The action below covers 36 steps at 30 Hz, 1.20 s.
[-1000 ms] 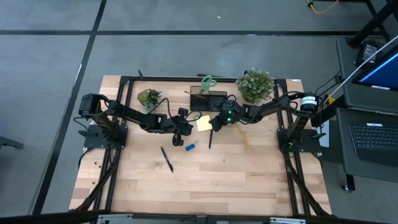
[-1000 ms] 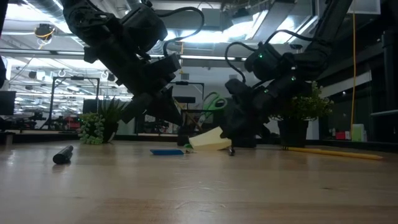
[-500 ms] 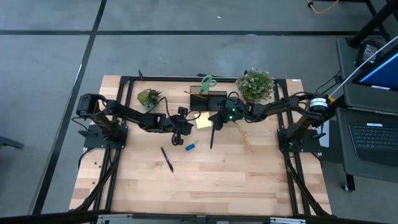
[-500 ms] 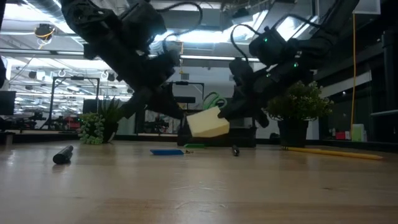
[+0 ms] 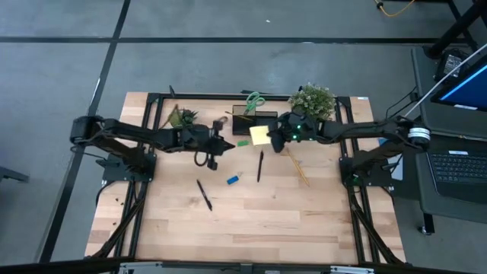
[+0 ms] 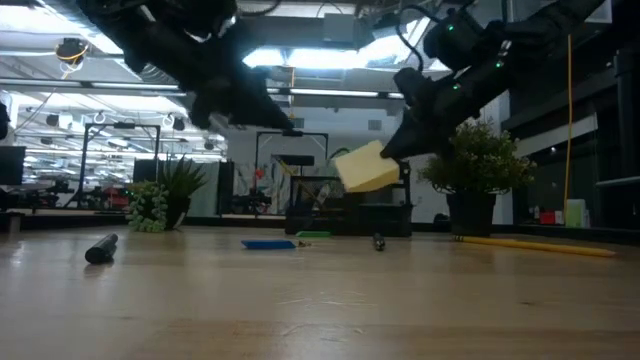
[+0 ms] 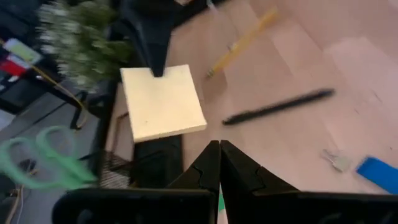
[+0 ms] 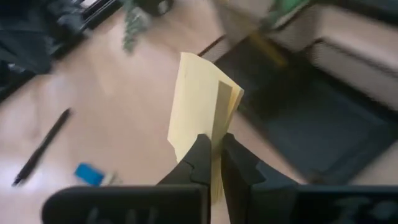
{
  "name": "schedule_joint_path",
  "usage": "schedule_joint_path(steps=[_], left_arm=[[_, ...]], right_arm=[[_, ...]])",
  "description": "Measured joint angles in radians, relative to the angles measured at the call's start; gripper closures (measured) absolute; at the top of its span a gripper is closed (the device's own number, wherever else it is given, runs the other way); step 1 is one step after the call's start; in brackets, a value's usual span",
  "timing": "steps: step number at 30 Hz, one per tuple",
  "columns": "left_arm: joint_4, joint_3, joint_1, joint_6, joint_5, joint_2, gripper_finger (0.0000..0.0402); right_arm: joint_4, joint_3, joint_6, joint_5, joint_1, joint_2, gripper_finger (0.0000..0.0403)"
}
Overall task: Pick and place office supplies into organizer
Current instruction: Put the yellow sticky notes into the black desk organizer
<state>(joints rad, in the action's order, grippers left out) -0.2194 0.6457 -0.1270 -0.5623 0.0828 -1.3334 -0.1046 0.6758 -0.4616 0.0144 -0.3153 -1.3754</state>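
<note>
The yellow sticky-note pad (image 5: 260, 135) hangs in the air just in front of the black organizer (image 5: 248, 122), with my right gripper (image 5: 273, 137) shut on it. My left gripper (image 5: 222, 141) hovers shut and empty to the pad's left; its closed fingertips (image 7: 219, 152) show in the left wrist view. Flat on the table lie a green eraser (image 5: 242, 142), a blue eraser (image 5: 233, 180), two black pens (image 5: 260, 165) (image 5: 204, 194) and a pencil. Green-handled scissors (image 5: 253, 100) stick up out of the organizer. My right gripper pinches the pad between its two fingers, one on each broad face, at the pad's right edge. The fingers slant downward from the table's right. The pad (image 6: 367, 167) is lifted clear of the table, tilted, and sticks out beyond the fingertips.
Two potted plants stand at the far edge, a small one (image 5: 181, 118) on the left and a bushier one (image 5: 312, 103) to the organizer's right. A black frame (image 5: 152, 103) rings the table. Bare wood fills the near half (image 5: 251, 228).
My right gripper has lifted the pad off the table and carried it up and toward the far edge, close to the organizer; the pad now hangs clear and tilted. My left gripper, still shut, has risen.
</note>
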Motion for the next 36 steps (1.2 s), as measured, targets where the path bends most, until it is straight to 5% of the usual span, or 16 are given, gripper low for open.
schedule_joint_path(steps=[13,36], left_arm=[[-0.05,-0.089,-0.028,0.012,-0.049,0.159,0.04],[-0.047,-0.103,-0.048,0.017,-0.048,0.159,0.04]], right_arm=[[0.075,0.0,-0.073,-0.002,-0.183,0.028,0.0384],[-0.082,0.0,-0.082,-0.021,-0.187,-0.142,0.0385]])
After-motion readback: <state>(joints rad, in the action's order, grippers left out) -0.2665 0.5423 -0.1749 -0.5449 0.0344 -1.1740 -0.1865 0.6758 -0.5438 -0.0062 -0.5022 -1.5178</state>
